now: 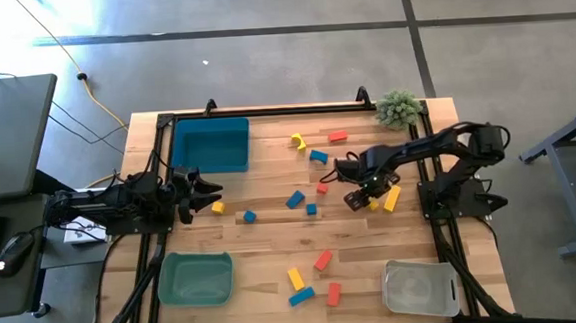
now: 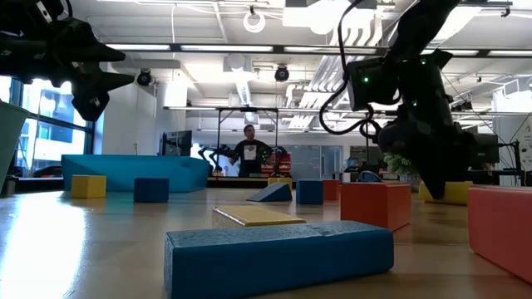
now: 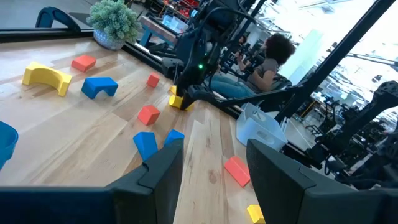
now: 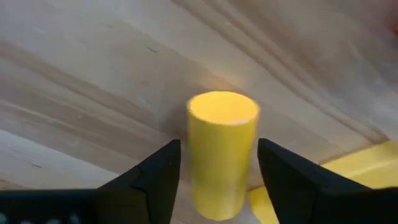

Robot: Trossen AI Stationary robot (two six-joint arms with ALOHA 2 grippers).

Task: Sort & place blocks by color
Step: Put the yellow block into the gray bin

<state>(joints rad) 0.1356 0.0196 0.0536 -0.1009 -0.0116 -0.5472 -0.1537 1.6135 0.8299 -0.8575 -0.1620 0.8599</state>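
Note:
Red-orange, blue and yellow blocks lie scattered over the middle of the wooden table [image 1: 273,238]. My right gripper [image 1: 360,195] hangs right of centre, open, with its fingers on either side of a yellow cylinder block [image 4: 222,149]. A yellow bar [image 1: 391,197] lies just beside it. My left gripper [image 1: 205,195] waits open near the table's left edge, above a small yellow block [image 1: 217,207]; its wrist view shows the gripper [image 3: 214,168] holding nothing. My right gripper comes down at the yellow cylinder from above, slanting. One finger [image 4: 158,171] stands on each side of the cylinder's round wall [image 4: 196,155]. Whether the fingers touch it, I cannot tell.
A blue bin [image 1: 210,146] stands at the far left, a green bin [image 1: 195,277] at the near left and a clear bin [image 1: 419,286] at the near right. A small plant [image 1: 398,107] sits at the far right corner. A person [image 2: 249,154] is in the room beyond.

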